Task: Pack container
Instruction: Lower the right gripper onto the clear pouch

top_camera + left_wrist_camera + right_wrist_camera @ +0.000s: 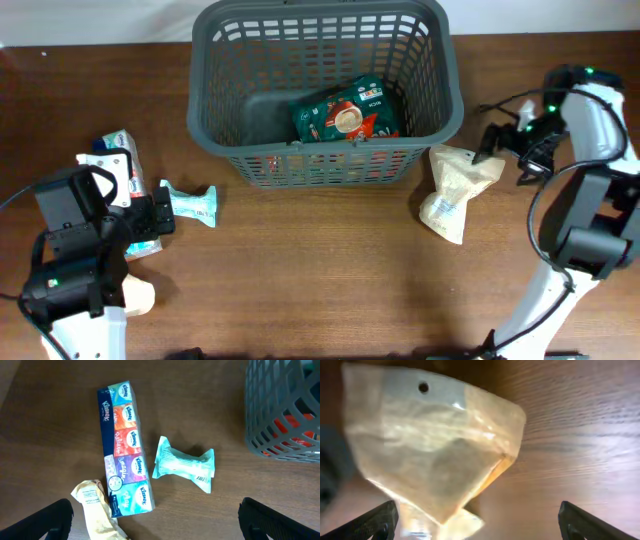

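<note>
Container (320, 165) at the middle of the table's far edge; both grippers spread wide, pinching nothing.
Red-green packet (345, 115) lies inside it, toward the front right. Beige pouch (455, 190) on the table just off the container's front right corner, right gripper (485, 520) close over it. Left gripper (162, 520) hangs near the table's left edge, above tissue multipack (124, 447) and teal packet (185, 462); tan pouch (97, 510) touches the multipack.

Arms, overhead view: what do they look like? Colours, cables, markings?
Both arms are white links with black joints. The right arm carries green lights and loose black cables; the left arm has one green light and a black cable. Tool fingers are black. No markings readable.
</note>
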### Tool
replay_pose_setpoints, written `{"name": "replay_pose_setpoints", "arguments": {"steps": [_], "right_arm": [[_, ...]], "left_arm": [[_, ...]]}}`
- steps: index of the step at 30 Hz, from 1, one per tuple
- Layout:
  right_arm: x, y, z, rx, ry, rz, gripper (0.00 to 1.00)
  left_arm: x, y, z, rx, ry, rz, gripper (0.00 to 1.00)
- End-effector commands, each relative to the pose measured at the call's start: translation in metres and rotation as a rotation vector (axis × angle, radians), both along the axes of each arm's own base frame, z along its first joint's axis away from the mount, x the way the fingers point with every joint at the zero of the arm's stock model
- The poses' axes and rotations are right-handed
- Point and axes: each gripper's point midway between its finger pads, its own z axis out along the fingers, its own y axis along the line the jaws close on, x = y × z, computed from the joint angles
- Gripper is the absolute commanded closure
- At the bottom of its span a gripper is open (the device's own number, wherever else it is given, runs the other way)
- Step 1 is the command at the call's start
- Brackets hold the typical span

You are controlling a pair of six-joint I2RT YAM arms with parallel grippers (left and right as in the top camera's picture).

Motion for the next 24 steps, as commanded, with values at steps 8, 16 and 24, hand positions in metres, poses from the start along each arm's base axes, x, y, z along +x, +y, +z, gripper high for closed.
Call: {"name": "replay_pose_setpoints", "arguments": {"steps": [8,16,24], "right_arm": [[0.003,0.007,-0.001,-0.109,-0.023,0.285,0.01],[0.033,0.04,0.003,0.05,-0.082,-0.097,0.01],[0.037,0.071,-0.004,0.015,-0.047,-0.193,0.01]], "left_arm": [[0.001,-0.002,-0.006,-0.003,0.018,-0.026,0.01],[0.005,-0.001,-0.014,-0.013,0.047,-0.026,0.01],[0.005,-0.001,-0.014,-0.012,0.048,-0.026,0.01]]}}
